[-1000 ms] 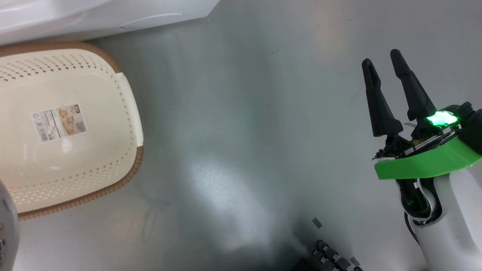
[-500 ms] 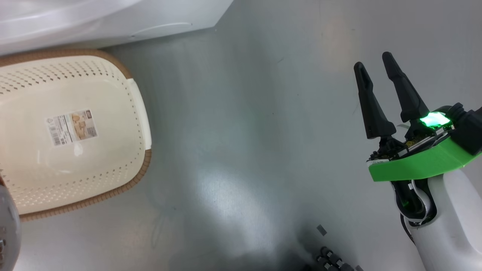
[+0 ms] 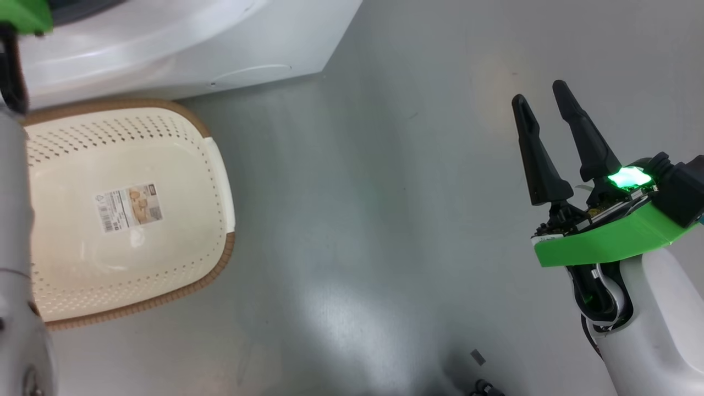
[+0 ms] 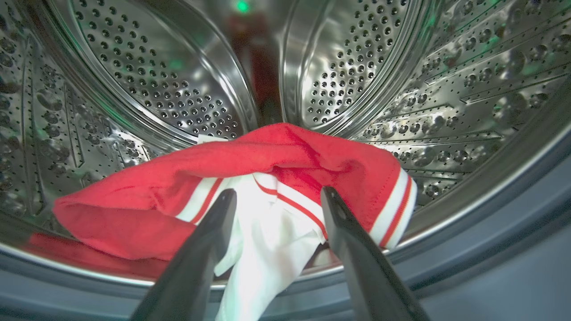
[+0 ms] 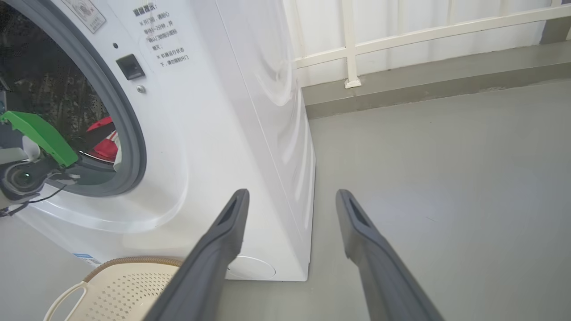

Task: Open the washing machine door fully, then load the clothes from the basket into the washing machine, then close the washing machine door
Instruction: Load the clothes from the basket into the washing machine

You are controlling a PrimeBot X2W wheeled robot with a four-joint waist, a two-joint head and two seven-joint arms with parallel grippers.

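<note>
The red and white clothes (image 4: 290,151) lie in the steel drum (image 4: 178,89) of the washing machine (image 5: 223,111), and a white part hangs over the grey rubber ring (image 4: 490,232). My left gripper (image 4: 277,196) is open at the mouth, one finger on each side of the white fabric. In the right wrist view the clothes (image 5: 105,142) show behind my left wrist (image 5: 40,133). The basket (image 3: 165,242) holds just a sticker and stands before the washing machine (image 3: 165,49). My right gripper (image 3: 540,94) hangs open over the floor, holding nothing. The washing machine door is out of view.
My pale left forearm (image 3: 14,220) runs up the left edge over the basket's side. Grey floor (image 5: 446,200) stretches to the right of the machine. A white railing (image 5: 352,44) on a low kerb stands behind it. The basket (image 5: 134,285) sits at the machine's foot.
The head camera has shifted, so the basket and the machine sit lower and further right. My left forearm now shows along the whole left edge. The right gripper has barely moved.
</note>
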